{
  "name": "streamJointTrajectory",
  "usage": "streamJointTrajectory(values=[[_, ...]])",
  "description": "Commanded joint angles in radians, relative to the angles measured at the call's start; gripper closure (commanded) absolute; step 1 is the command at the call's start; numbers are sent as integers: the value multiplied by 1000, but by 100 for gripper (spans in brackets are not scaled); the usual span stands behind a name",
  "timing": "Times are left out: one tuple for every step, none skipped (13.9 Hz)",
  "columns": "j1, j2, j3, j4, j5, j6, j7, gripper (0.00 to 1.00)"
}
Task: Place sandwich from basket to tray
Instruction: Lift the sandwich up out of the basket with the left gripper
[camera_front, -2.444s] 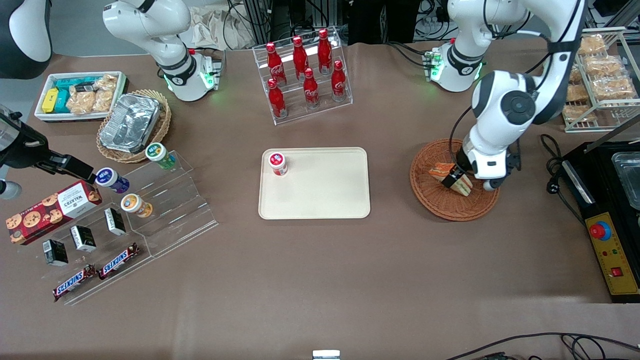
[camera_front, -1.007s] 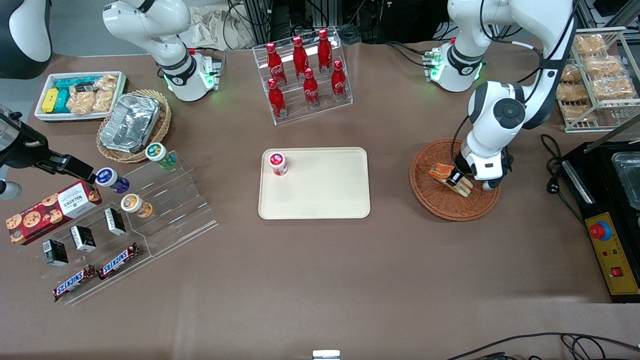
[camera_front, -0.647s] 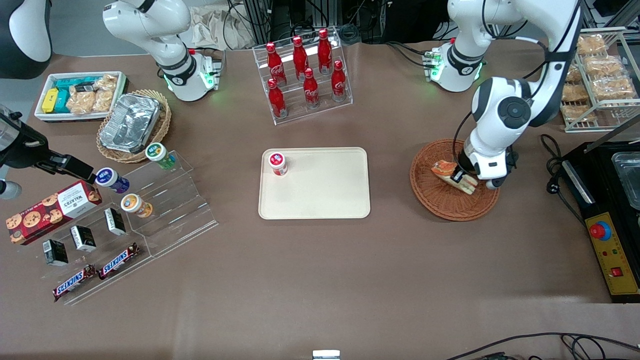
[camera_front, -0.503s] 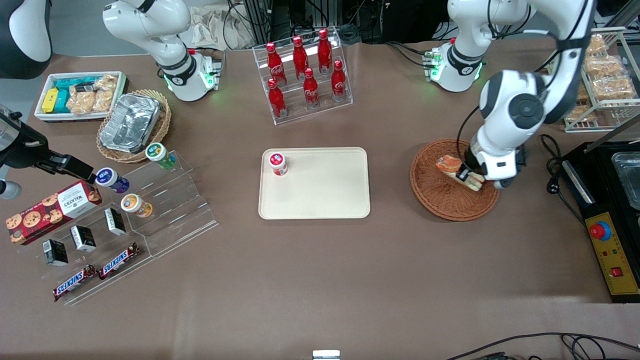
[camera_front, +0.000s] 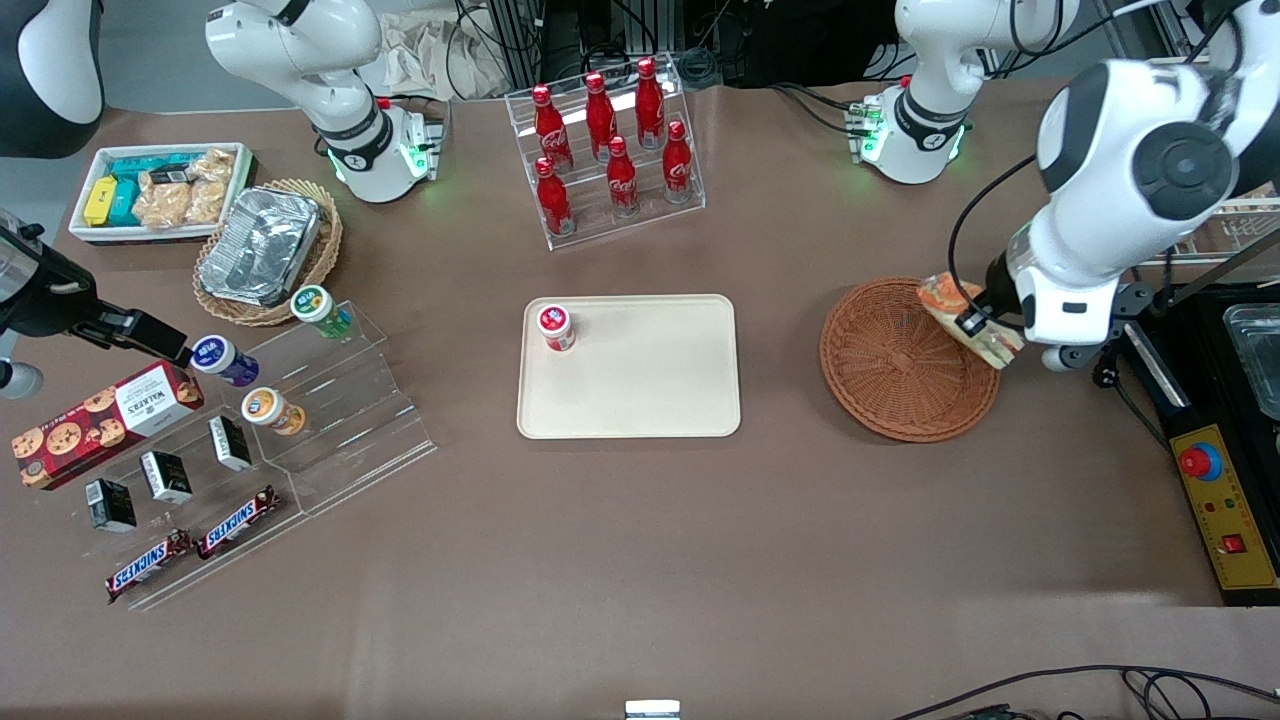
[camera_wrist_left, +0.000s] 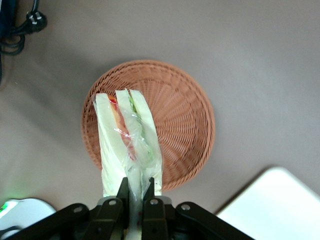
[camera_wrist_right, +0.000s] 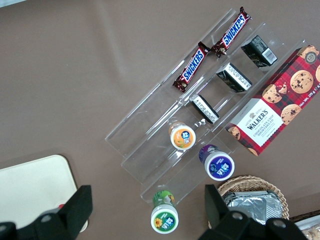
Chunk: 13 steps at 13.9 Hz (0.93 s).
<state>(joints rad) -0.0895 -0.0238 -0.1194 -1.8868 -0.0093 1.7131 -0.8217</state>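
Observation:
My left gripper is shut on the sandwich, a wrapped white-bread wedge with orange-red and green filling. It holds the sandwich in the air above the rim of the reddish-brown wicker basket, at the working arm's end of the table. In the left wrist view the sandwich hangs between the shut gripper, with the basket empty below. The cream-beige tray lies mid-table, and a corner of it shows in the left wrist view.
A small red-capped white jar stands on the tray's corner. A rack of red bottles stands farther from the camera than the tray. A black control box and a wire rack of pastries are beside the basket.
The gripper has lifted the sandwich out of the basket and moved it up and toward the working arm's end. The basket is now empty.

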Motion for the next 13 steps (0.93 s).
streamJointTrajectory(values=[[4,13,0,95,-37,-87,134,100],[2,12,0,95,-38,-87,150,100],[2,10,0,95,-38,-87,153,100],[2,10,-2,97,-38,-87,150,100],[2,5,-2,100,-40,-87,147,100],[2,-8,-3,95,-40,-87,150,100],[1,-10,-5,95,-40,-87,150,100],[-2,-8,-6,95,-40,-87,142,100],[-4,-8,-8,94,-43,-87,144,100],[-9,-7,-9,91,-52,-87,148,100],[-15,-2,-15,91,-58,-86,144,100],[-33,1,-31,89,-58,-76,145,100],[-44,7,-35,89,-54,-75,144,100]])
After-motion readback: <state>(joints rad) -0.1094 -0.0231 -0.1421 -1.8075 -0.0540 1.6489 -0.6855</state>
